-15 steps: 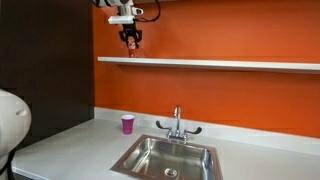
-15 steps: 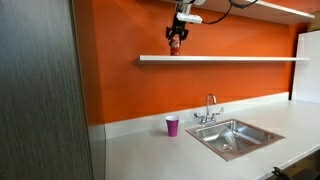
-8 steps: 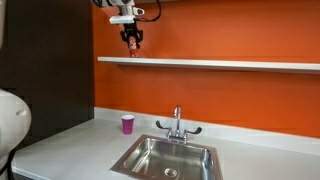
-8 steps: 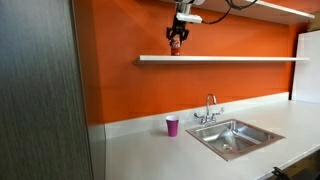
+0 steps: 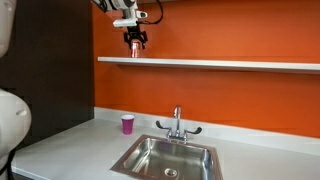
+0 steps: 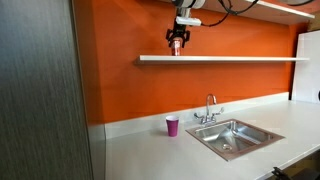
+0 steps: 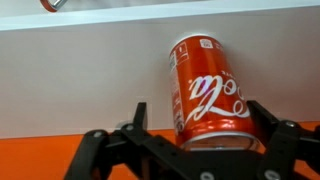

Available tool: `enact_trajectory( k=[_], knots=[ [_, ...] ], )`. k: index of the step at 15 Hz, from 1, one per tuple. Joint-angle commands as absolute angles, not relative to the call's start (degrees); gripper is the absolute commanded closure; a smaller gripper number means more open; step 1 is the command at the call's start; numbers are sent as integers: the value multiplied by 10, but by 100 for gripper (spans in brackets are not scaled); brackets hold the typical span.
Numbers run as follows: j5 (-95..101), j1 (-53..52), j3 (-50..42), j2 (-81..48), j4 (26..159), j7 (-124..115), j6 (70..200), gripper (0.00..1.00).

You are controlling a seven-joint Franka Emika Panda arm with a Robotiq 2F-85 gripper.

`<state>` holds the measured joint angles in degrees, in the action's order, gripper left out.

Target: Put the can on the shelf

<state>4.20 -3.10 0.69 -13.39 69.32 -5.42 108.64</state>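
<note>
The red can (image 7: 208, 90) stands upright on the light grey-white shelf (image 7: 80, 80), between the fingers of my gripper (image 7: 200, 112). The jaws are open: a gap shows between the left finger (image 7: 140, 108) and the can, while the right finger (image 7: 262, 118) lies close against its side. In both exterior views the gripper (image 5: 135, 38) (image 6: 177, 36) hangs just above the shelf (image 5: 230, 64) (image 6: 240, 58) near its end on the orange wall, with the can (image 5: 135, 51) (image 6: 177, 48) under it.
A purple cup (image 5: 127, 123) (image 6: 172, 125) stands on the white countertop (image 5: 70, 140) beside the steel sink (image 5: 165, 158) and faucet (image 5: 177, 122). A dark cabinet (image 5: 45, 60) flanks the wall. A second, higher shelf (image 6: 280, 8) runs above the arm.
The jaws have spread apart from the can, which now stands on the shelf. The gripper has shifted slightly sideways along the shelf.
</note>
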Motion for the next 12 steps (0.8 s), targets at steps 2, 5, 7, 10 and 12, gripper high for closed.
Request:
enact_trajectory(
  k=[2, 5, 7, 10, 12],
  knots=[
    [51, -32, -3, -163, 648, -69, 1061, 0],
    [46, -31, -6, -159, 654, -64, 1062, 0],
    [46, -32, -7, -153, 661, -63, 1063, 0],
    [47, -33, -7, -142, 676, -60, 1066, 0],
    [46, -33, -6, -135, 686, -58, 1067, 0]
  ],
)
